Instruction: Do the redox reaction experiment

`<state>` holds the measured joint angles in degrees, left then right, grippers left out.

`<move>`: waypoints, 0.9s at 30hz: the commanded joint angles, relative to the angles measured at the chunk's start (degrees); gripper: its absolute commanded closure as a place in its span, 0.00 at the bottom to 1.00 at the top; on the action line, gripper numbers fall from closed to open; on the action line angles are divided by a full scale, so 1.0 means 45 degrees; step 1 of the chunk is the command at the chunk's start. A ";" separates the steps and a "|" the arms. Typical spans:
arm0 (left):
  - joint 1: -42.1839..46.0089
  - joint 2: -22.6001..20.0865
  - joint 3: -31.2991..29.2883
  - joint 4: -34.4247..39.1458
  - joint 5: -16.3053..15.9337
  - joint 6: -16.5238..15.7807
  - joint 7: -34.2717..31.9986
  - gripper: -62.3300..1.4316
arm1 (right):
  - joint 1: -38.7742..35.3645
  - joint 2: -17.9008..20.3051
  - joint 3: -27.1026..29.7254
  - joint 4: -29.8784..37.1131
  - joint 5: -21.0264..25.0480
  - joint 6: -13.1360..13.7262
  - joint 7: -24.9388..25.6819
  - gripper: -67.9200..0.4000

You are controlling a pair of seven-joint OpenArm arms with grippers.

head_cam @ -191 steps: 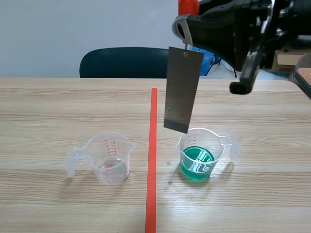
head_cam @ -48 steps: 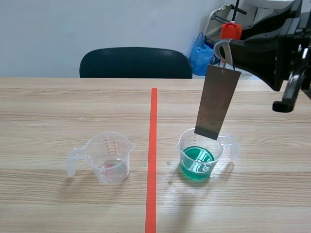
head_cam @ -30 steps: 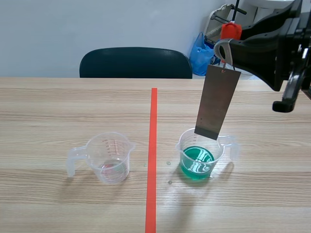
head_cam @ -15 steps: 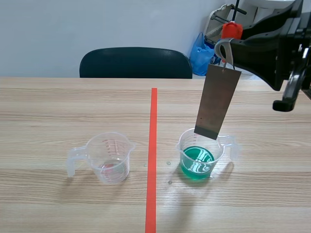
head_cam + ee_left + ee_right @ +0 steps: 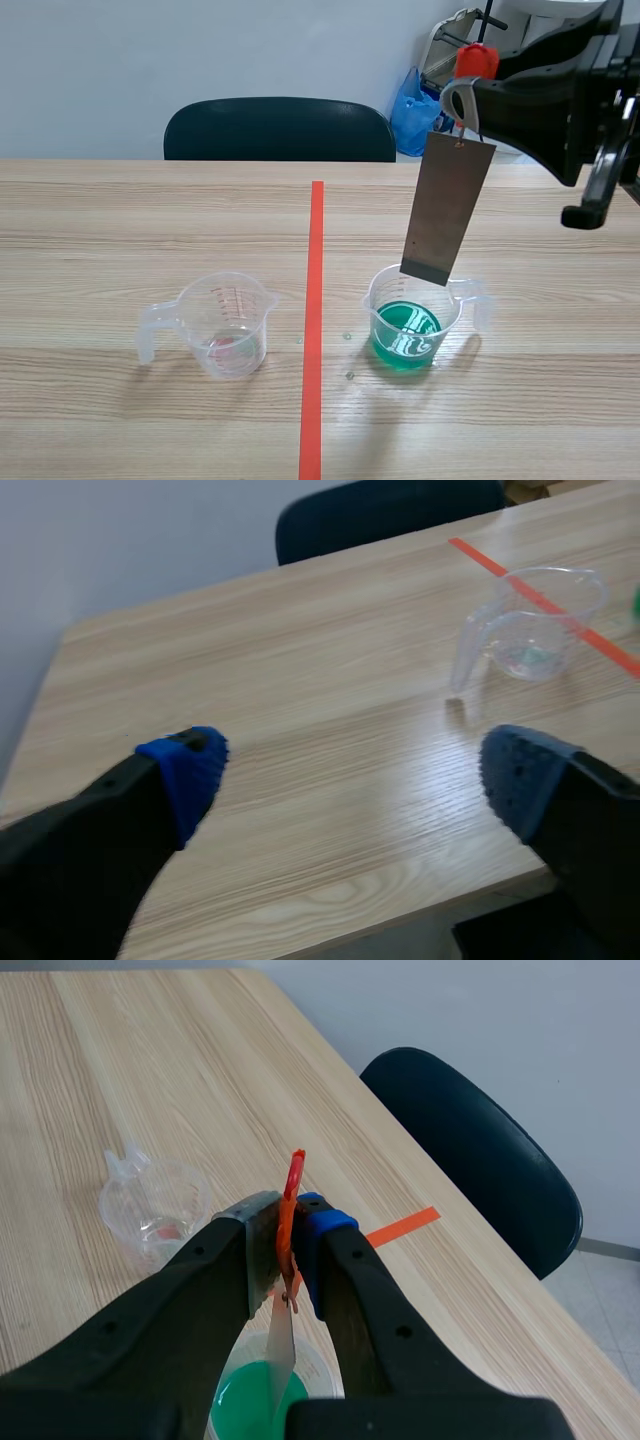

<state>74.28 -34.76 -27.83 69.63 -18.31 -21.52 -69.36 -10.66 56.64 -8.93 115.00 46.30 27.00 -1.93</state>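
Your right tool point(image 5: 290, 1232) was raised above the right half of the tabletop point(image 5: 150, 210), its two fingers pressed together on a small orange-red clip point(image 5: 292, 1185). From this clip hung a thin grey metal plate point(image 5: 447, 210), a little tilted, with its lower edge toward the left. That lower edge stood over the cup of green liquid point(image 5: 413, 322), about at the height of the rim. In the scene view it was clear of the green surface, but I cannot tell if it was already inside the rim. In the right wrist view the plate pointed straight down over the green liquid.

The cup of green liquid stood upright on the tabletop just to the right of the tape line point(image 5: 314, 300), with its handle turned to the right. On the other side of the line, well apart from it, stood the clear measuring cup point(image 5: 225, 322). It was also upright, its handle to the left, with red scale marks on the wall and only a little pale liquid at the bottom.

Your left tool point(image 5: 360, 770) was far from both cups, low over the left near corner of the tabletop, with its fingers wide apart and nothing between them. Its blue pads point(image 5: 190, 770) were bare, and the clear measuring cup was well ahead of it.

Behind the tabletop stood a dark chair point(image 5: 275, 128) and, farther right, a blue bag point(image 5: 410, 112).
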 commanded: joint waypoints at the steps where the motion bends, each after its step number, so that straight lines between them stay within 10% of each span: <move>1: -0.0578 -0.0476 -0.0102 0.0126 -0.0107 -0.0491 0.0296 0.53 | 0.0219 0.0039 0.0243 -0.0010 0.0097 -0.0034 0.0233 0.98; 6: -0.2526 -0.1987 0.0364 0.0126 -0.0073 -0.2497 0.1967 0.94 | 0.0219 0.0039 0.0243 -0.0010 0.0097 -0.0039 0.0238 0.98; 10: -0.4915 -0.3521 0.1894 0.0126 -0.0243 -0.4080 0.3104 0.94 | 0.0219 0.0039 0.0243 -0.0010 0.0097 -0.0039 0.0238 0.98; 16: -0.9296 -0.5013 0.5615 0.0126 -0.0602 -0.4080 0.4444 0.94 | 0.0219 0.0039 0.0243 -0.0010 0.0097 -0.0039 0.0238 0.98; 27: -1.7029 -0.4104 1.3143 0.0126 -0.1506 -0.4080 0.7558 0.94 | 0.0219 0.0039 0.0243 -0.0010 0.0097 -0.0039 0.0287 0.98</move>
<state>-2.04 -54.89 31.75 69.60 -24.69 -39.79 -34.85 -10.66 56.66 -8.93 115.00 46.06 27.00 -1.72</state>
